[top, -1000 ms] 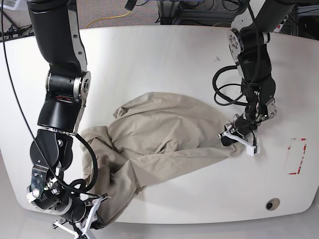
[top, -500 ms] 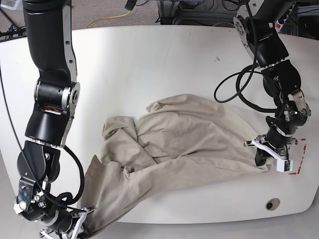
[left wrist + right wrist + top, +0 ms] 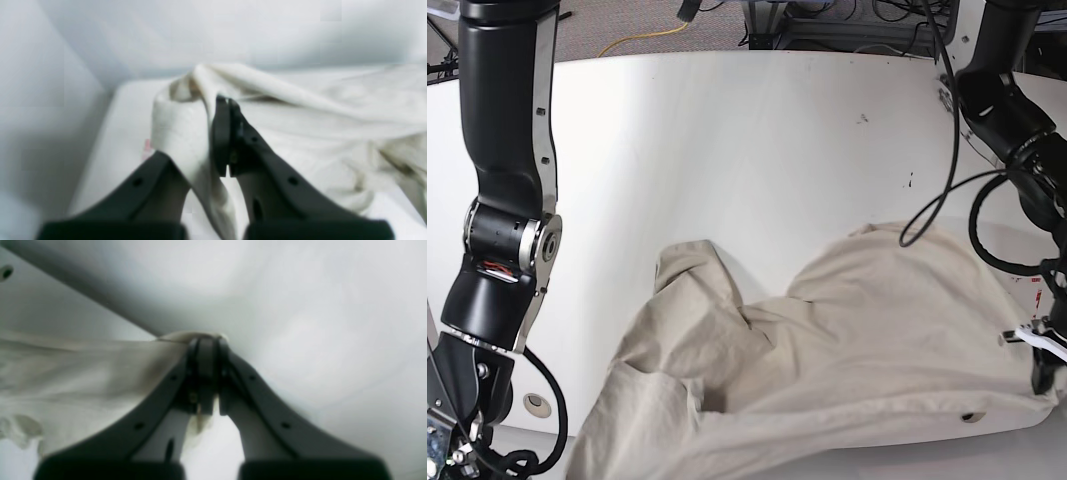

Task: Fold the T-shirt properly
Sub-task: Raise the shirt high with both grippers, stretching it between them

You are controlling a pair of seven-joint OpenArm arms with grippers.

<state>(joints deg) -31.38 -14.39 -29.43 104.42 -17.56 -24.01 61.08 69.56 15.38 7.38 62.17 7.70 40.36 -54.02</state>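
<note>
The beige T-shirt [image 3: 847, 350] hangs wrinkled and stretched wide above the front of the white table [image 3: 727, 150], from the front left corner to the right edge. My left gripper [image 3: 1039, 368] is at the table's far right, shut on the shirt's right end. In the left wrist view it [image 3: 228, 103] pinches a fold of the shirt [image 3: 300, 110], with cloth draped over one finger. My right gripper [image 3: 205, 341] is shut on an edge of the shirt [image 3: 83, 373], which trails off to the left. This gripper is below the base view's bottom left corner.
A red tape mark [image 3: 1037, 290] sits near the right edge. A round grommet hole [image 3: 534, 404] is at the front left, and another [image 3: 968, 415] shows by the shirt's front hem. Cables [image 3: 657, 35] lie on the floor behind the table.
Both arms have pulled apart and toward the front edge. The shirt has been stretched much wider and lifted right and forward. The right gripper has dropped out of the base view.
</note>
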